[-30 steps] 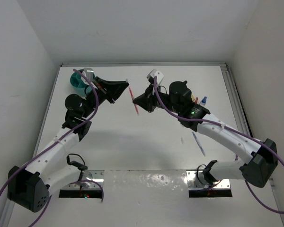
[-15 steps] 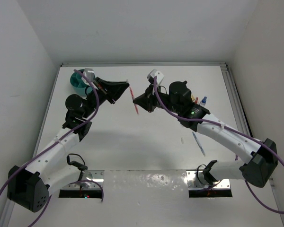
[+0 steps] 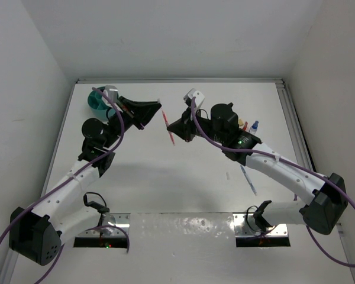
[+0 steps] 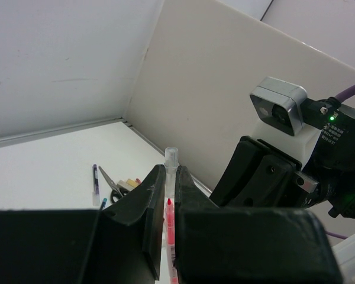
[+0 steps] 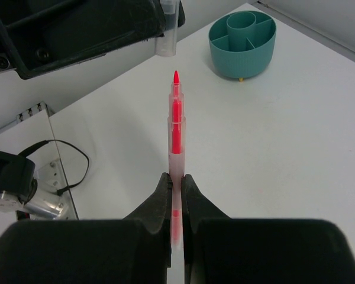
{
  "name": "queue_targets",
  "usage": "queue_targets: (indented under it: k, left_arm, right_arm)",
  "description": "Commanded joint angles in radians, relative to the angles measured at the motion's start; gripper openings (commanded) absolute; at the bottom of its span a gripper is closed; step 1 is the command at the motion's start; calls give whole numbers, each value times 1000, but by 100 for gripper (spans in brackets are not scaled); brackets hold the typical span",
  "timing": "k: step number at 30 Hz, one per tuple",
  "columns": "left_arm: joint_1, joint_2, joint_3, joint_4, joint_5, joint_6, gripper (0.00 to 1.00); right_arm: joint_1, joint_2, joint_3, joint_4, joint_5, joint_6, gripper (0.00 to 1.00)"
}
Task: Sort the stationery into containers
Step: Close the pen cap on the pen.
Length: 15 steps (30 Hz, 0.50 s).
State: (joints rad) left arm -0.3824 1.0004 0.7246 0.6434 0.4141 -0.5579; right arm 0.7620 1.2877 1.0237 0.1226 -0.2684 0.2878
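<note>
Teal organiser (image 5: 248, 60) stands beyond red pen (image 5: 176, 127) and clear cap (image 5: 167, 35).

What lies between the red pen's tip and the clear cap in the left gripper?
Nothing: in the right wrist view the gap between red pen and clear cap is bare.

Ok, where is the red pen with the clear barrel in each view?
Top external: the red pen slants at centre, in the right gripper.
Left wrist: lower centre, seen through the left gripper's gap.
Right wrist: centre, pointing up-frame.
Shared landmark: the clear plastic cap the left gripper holds.
</note>
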Motion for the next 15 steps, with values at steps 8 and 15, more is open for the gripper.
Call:
queue_targets:
  k: [8,15]
  left_arm:
    - [-21,-19,-10,9,-1,-14,0]
    - [-23,-20,-16,10,-9,-8,0]
  right_arm:
    - [8,-1,27,52,0,5,0]
    - [10,-7,21,52,0,5,0]
